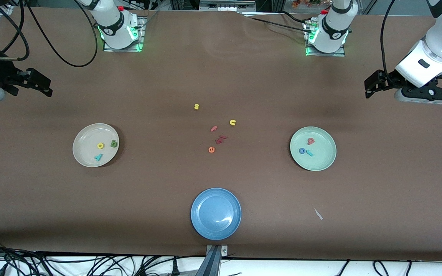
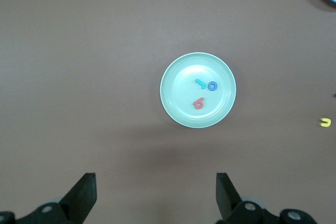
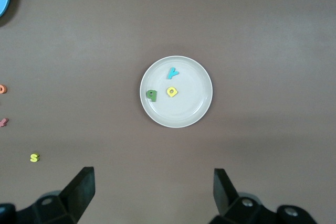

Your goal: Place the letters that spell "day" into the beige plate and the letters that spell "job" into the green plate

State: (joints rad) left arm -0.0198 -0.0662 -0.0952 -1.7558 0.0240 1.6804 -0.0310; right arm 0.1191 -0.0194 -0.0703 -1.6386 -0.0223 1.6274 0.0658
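Observation:
The beige plate lies toward the right arm's end of the table. In it are the yellow a, dark green d and teal y. The green plate lies toward the left arm's end and holds the salmon b, blue o and teal j. My right gripper hangs open and empty above bare table beside the beige plate. My left gripper is open too, with nothing in it, over bare table beside the green plate.
A blue plate sits near the front camera's edge. Loose letters lie mid-table: yellow s, yellow u, pink f, orange e and dark red pieces. A white scrap lies nearer the camera than the green plate.

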